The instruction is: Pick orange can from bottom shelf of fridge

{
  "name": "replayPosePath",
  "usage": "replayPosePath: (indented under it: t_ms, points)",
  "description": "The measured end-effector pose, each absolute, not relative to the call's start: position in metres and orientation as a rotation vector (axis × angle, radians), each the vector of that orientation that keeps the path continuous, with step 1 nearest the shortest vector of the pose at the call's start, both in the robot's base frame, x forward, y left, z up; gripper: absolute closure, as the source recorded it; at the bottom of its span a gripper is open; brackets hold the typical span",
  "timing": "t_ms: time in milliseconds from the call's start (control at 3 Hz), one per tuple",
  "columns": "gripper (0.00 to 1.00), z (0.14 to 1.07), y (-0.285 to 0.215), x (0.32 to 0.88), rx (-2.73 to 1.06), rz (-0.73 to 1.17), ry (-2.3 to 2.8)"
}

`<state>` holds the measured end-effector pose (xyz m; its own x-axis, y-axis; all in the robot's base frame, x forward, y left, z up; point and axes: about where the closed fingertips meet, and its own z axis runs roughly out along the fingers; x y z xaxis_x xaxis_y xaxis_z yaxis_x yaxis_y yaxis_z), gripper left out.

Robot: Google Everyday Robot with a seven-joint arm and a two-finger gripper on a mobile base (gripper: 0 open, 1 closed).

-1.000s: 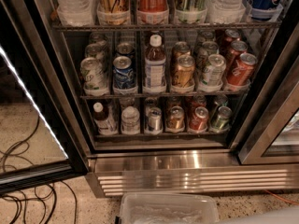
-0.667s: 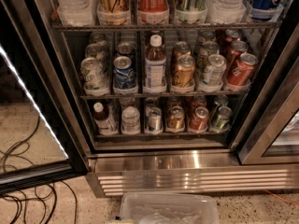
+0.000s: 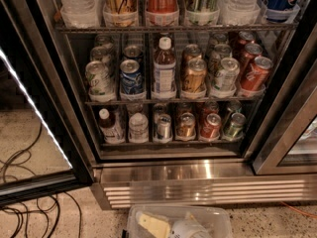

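Note:
The fridge [image 3: 208, 170] stands open in front of me, with a black frame and a ribbed steel base panel. The bottom shelf [image 3: 171, 142] holds a row of small drinks. The orange can [image 3: 210, 125] stands upright there, second from the right, with a silver top. A gold-brown can [image 3: 186, 125] is at its left and a green can [image 3: 234, 125] at its right. My gripper is in view in the camera view.
The open glass door [image 3: 34, 128] with a lit edge swings out at left, and black cables [image 3: 25, 212] lie on the floor. A second door frame [image 3: 292, 133] is at right. A clear plastic container [image 3: 173, 222] sits below the fridge. The middle shelf [image 3: 168, 100] carries taller cans.

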<state>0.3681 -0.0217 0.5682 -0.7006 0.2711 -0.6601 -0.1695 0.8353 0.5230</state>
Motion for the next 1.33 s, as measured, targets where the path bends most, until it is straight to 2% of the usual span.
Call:
replayPosePath:
  t_ms: [667, 1333]
  points:
    - [0.00, 0.595, -0.066, 0.389, 0.171, 0.534, 2.092]
    - [0.00, 0.597, -0.066, 0.394, 0.180, 0.533, 2.063]
